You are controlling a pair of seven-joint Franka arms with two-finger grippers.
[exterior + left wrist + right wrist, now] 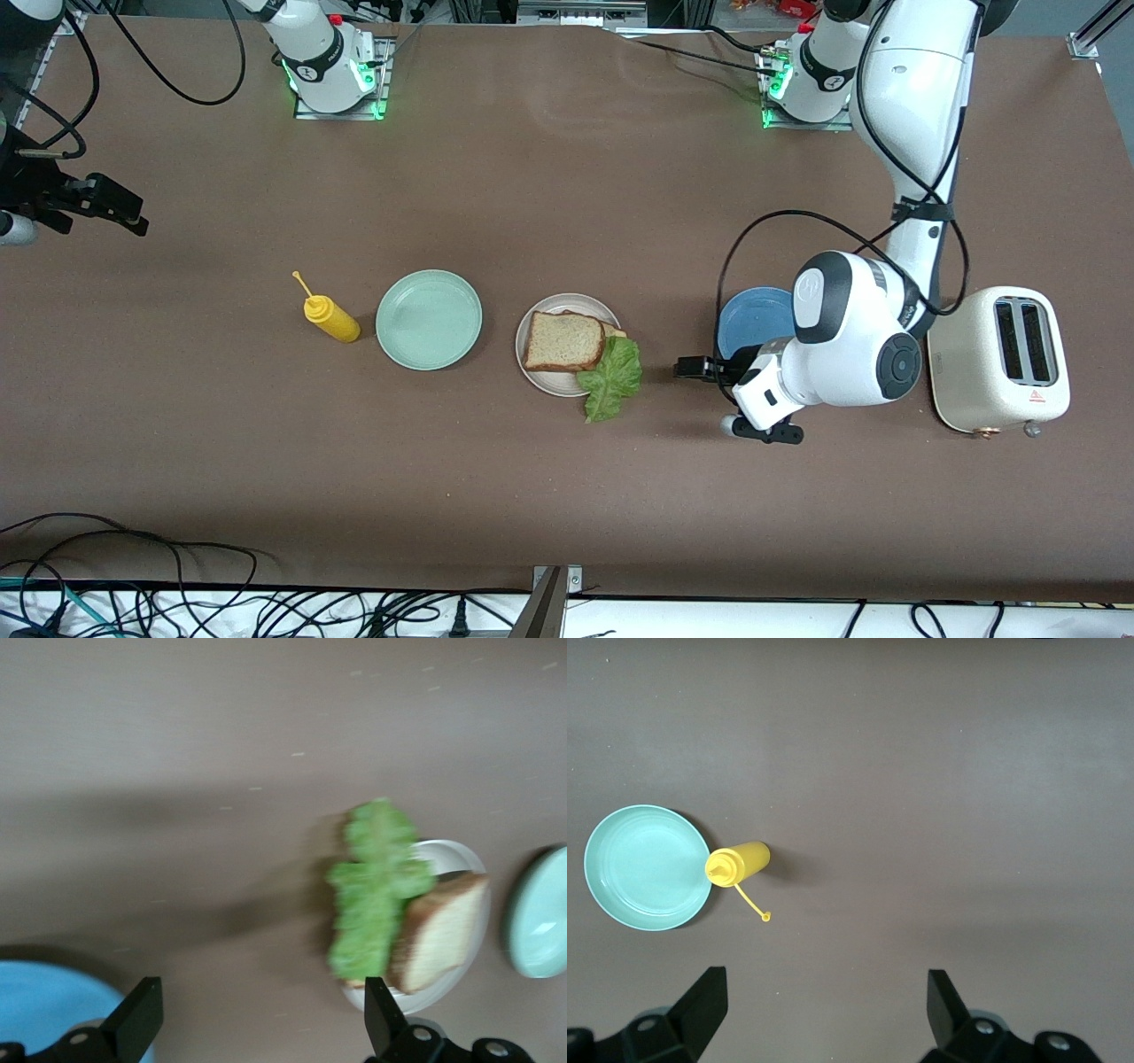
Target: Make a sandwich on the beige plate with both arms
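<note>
— Well, the left gripper (695,367) hangs well above the bare table just beside the blue plate (749,321), its fingers (142,1017) spread wide with nothing between them.

— And the other one?

— The right gripper (106,208) waits out at the right arm's end of the table, jaws parted too, empty, looking down on the mustard bottle (737,864) and the mint-green plate (645,866).

— Where's the sandwich (580,350)?

— On the beige plate (554,383), mid-table, between the mint-green plate and the blue one. A bread slice (563,341) lies on top, another slice's edge peeks out under it, and the lettuce leaf (611,379) spills over the rim onto the table on the side nearer the front camera.

— It looks put together, then.

— Mostly, I'd say, though that leaf sits crooked. If anything gets nudged, it's all light and soft: bread dents under a hard pinch, so take it by the crust edges, gently. The lettuce is limp and will tear or slip; best pinched at the thicker rib.

— And the toaster (999,359)?

— It sits at the left arm's end, slots empty as far as I can see.
</note>
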